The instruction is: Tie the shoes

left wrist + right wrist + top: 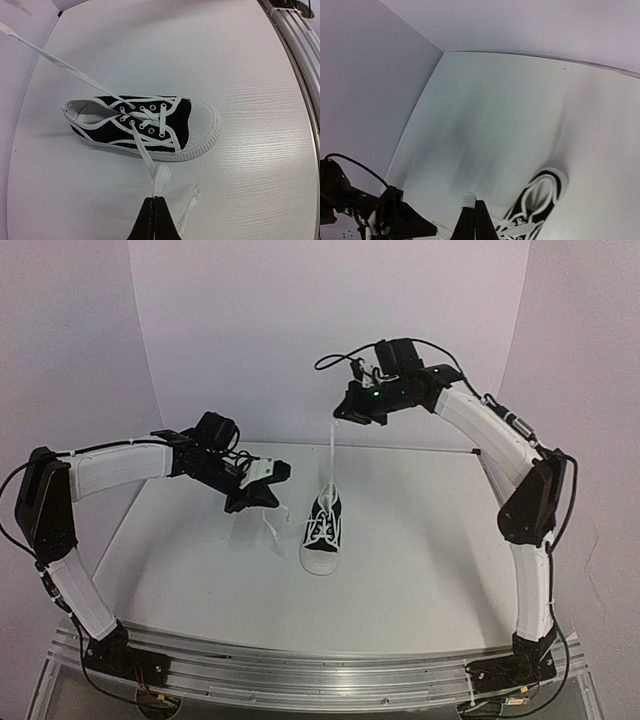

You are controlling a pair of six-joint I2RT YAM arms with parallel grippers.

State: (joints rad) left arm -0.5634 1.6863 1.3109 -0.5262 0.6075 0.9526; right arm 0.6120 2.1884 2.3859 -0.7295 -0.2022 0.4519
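Observation:
A small black sneaker (322,530) with a white toe cap stands mid-table, toe toward the arms. One white lace (331,455) rises taut from its eyelets to my right gripper (338,417), which is shut on the lace end high above the shoe. In the right wrist view that lace end (468,199) pokes out beside the closed fingertips (481,212). My left gripper (268,502) hovers left of the shoe, shut on a folded part of the other lace (161,179). That lace's loose tail (192,197) trails on the table. The left wrist view shows the sneaker (180,122) lying sideways.
White walls enclose the white table (420,580) at the back and sides. An aluminium rail (300,670) carries the arm bases along the near edge. The left arm (395,220) shows low in the right wrist view.

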